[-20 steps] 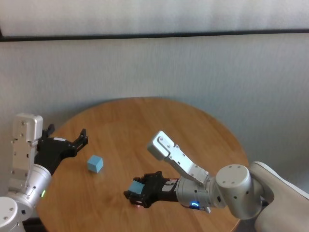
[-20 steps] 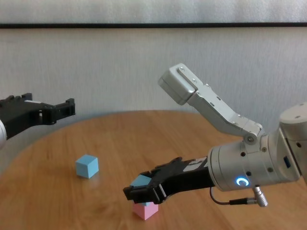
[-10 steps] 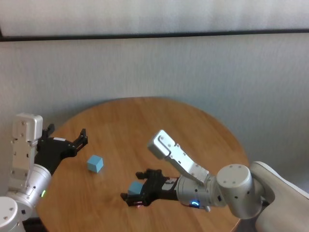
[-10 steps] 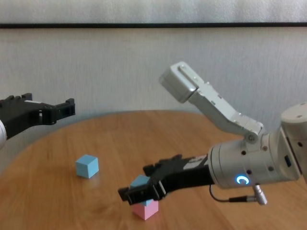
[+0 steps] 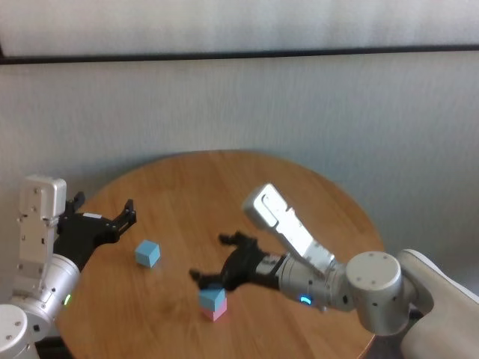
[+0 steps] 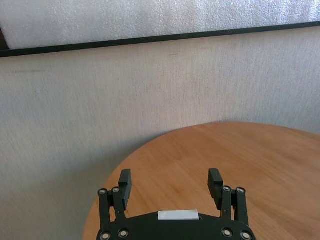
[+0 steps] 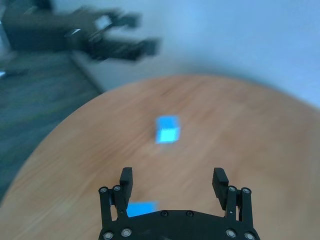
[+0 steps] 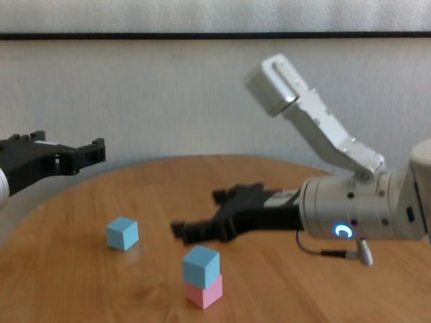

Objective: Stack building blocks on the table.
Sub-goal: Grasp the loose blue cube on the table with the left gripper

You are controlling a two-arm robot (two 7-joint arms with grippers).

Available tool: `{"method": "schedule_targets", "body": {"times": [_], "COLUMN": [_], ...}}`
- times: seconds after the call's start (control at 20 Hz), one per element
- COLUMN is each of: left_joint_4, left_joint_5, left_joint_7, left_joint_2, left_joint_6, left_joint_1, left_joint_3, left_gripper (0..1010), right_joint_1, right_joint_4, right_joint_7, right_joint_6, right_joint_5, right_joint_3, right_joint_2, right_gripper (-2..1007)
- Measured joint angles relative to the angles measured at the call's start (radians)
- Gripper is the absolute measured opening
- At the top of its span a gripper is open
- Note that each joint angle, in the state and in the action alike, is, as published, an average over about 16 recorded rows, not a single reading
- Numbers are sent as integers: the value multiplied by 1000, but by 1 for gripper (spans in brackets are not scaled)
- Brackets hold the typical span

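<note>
Nearest on the tabletop (image 8: pixel 283 282), one blue block (image 8: pixel 201 264) sits on the pink block (image 8: pixel 205 293): first tier done. Just behind, the right pincer (image 8: pixel 202 214) hangs spread and empty. Farther left, the loose blue block (image 8: pixel 122 233) awaits stacking; the left pincer (image 8: pixel 91 151) hovers spread.

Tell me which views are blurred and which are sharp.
Right wrist view: blurred; the loose blue block and the left hand are streaked, while its own open right hand stays crisp. Head view: fairly sharp. Chest view: sharp on the blue-on-pink stack. Left wrist view: sharp.
</note>
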Motion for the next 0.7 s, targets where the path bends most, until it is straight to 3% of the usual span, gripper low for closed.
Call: {"method": "schedule_targets", "body": {"times": [0.45, 0.6, 0.7], "left_joint_4": [0, 0, 0], "left_joint_5": [0, 0, -1], "left_joint_7": [0, 0, -3], "left_joint_2": [0, 0, 0], "left_joint_6": [0, 0, 1], "left_joint_1": [0, 0, 0], "left_joint_3": [0, 0, 0], "left_gripper": [1000, 1000, 1000], "right_joint_1": [-14, -15, -15], "right_joint_4": [43, 60, 70], "right_joint_7": [-183, -229, -248], "right_joint_6": [-73, -86, -93], "right_joint_5": [38, 45, 43], "right_joint_3": [152, 191, 205], "right_joint_2": [-54, -68, -72], "right_gripper": [1005, 1005, 1005]}}
